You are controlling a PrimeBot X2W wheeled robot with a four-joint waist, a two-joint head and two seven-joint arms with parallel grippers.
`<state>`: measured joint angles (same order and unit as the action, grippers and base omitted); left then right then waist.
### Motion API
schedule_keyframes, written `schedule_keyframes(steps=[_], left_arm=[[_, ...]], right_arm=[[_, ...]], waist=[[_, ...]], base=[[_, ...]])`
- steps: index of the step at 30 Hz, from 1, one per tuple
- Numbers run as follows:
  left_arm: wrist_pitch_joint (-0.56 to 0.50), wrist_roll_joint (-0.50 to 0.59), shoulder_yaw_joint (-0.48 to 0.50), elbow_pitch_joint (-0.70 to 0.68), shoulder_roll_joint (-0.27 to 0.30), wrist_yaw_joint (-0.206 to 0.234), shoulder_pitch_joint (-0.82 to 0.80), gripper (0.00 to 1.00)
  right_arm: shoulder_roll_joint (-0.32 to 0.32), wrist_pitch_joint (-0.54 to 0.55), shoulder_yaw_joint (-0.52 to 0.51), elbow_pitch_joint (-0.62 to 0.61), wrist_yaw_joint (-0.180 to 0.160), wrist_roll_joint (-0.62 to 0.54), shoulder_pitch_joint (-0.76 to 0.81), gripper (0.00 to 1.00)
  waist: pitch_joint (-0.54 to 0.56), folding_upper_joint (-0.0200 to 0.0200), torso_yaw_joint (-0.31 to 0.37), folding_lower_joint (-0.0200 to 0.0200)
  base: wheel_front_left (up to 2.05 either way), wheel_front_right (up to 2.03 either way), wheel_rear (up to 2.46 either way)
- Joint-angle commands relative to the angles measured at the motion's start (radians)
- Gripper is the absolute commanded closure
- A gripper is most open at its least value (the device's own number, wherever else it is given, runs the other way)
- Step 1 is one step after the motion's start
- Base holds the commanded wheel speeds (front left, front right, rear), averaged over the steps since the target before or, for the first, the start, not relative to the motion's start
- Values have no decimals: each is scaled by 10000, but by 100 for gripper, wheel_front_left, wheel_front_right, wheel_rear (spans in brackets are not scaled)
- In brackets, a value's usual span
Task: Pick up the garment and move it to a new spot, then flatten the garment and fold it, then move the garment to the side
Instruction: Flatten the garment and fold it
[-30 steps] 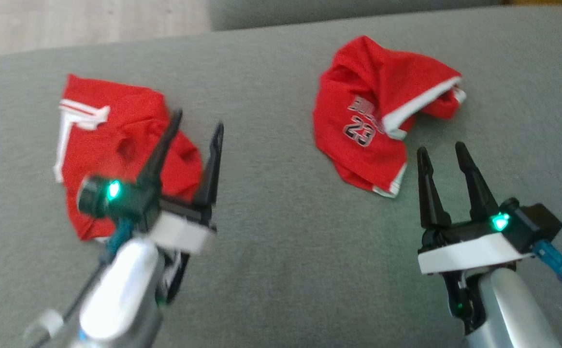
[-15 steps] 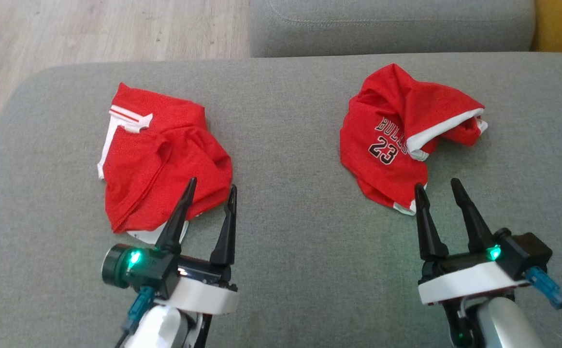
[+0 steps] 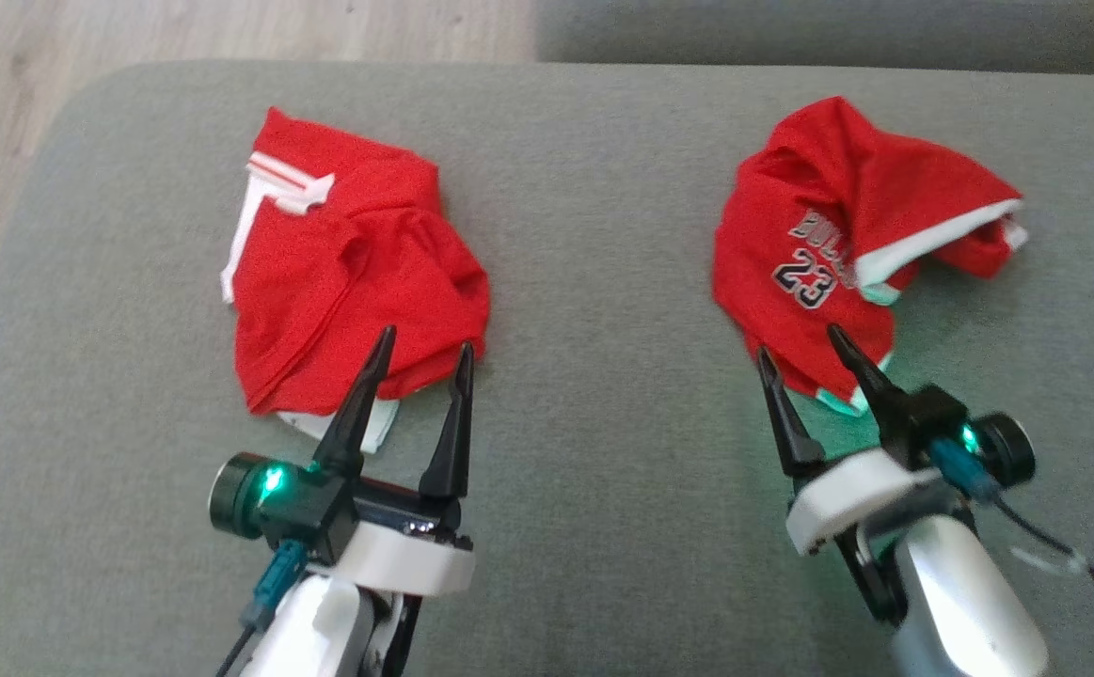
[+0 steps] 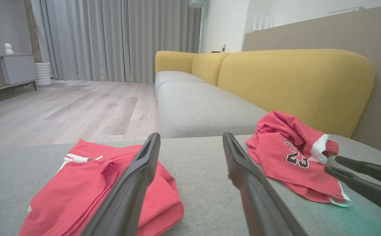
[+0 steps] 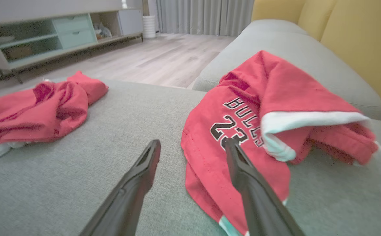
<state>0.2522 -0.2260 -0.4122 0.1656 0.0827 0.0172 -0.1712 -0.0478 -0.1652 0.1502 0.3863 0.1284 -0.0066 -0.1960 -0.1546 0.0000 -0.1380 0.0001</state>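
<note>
Near us, the left gripper [image 3: 425,338], fingers apart and empty, waits by the red shorts [image 3: 340,273]. The right gripper [image 3: 796,340], fingers apart too, reaches the near corner of the crumpled red shirt [image 3: 819,216], likely to grab it. Both clothes lie far apart on the grey sofa [image 3: 603,282].

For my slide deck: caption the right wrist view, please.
Open right tool at the edge of a crumpled red jersey on a grey sofa.

left red garment [image 5: 29,111] cut off at right wrist view's left edge. jersey [image 3: 791,235] lettering above 23 blurred in head view; near hem partly behind right gripper [image 3: 797,340] fingers.
</note>
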Motion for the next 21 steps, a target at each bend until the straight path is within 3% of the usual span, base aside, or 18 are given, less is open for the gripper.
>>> schedule_keyframes(steps=[1,9,21], left_arm=[[94,118,418,-244,-47,-68,-545,0],[95,148,405,-22,-226,-260,-709,0],[95,526,133,93,-302,-402,-992,0]], right_arm=[[-24,337,187,110,23,-364,-623,0],[-24,1261,-668,1439,23,-1727,-1470,0],[-24,1753,-1090,2611,23,-2046,-2075,0]], waist=[[-242,0,-326,-1],[-564,0,-876,-1],[-995,0,-1068,-1]], base=[[0,0,0],[0,0,0],[0,0,0]])
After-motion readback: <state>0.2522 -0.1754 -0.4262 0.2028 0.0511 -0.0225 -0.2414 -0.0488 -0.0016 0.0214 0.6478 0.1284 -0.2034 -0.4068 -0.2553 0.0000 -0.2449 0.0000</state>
